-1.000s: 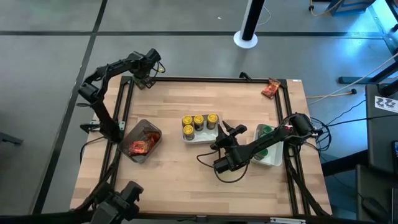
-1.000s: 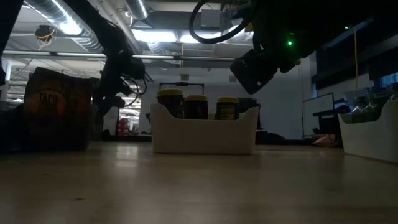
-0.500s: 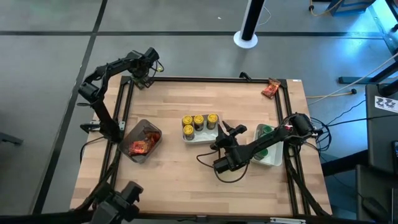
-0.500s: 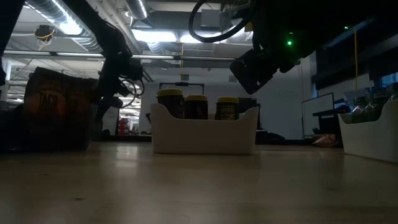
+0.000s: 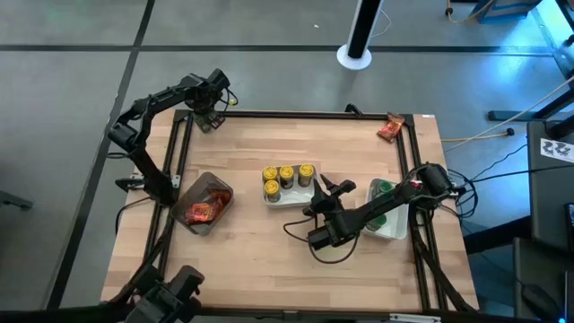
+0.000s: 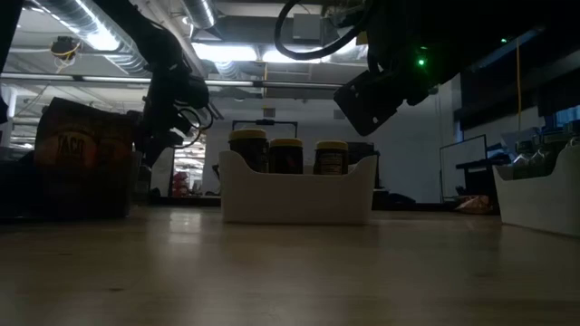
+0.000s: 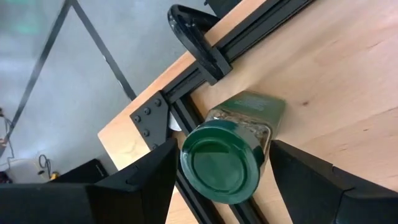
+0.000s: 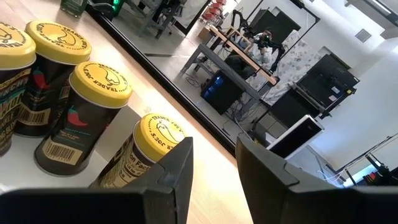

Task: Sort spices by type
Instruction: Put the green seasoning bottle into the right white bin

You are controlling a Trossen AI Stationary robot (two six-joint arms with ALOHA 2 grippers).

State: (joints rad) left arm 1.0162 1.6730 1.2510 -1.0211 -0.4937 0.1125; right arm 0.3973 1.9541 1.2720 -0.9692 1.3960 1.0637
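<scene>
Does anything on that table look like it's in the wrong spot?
Yes. A small red-orange packet lies alone at the table's far right corner, away from the packets in the clear grey bin. A green-lidded jar stands upright at the far left corner, between the left tool's fingers.

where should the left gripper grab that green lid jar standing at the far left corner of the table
Grip the green-lid jar across its glass body just below the lid, coming from above. It stands upright by the black frame rail, so an approach from above looks open, and two of its sides are free. The left gripper already straddles it, fingers open on either side, so closing there should likely hold.
</scene>
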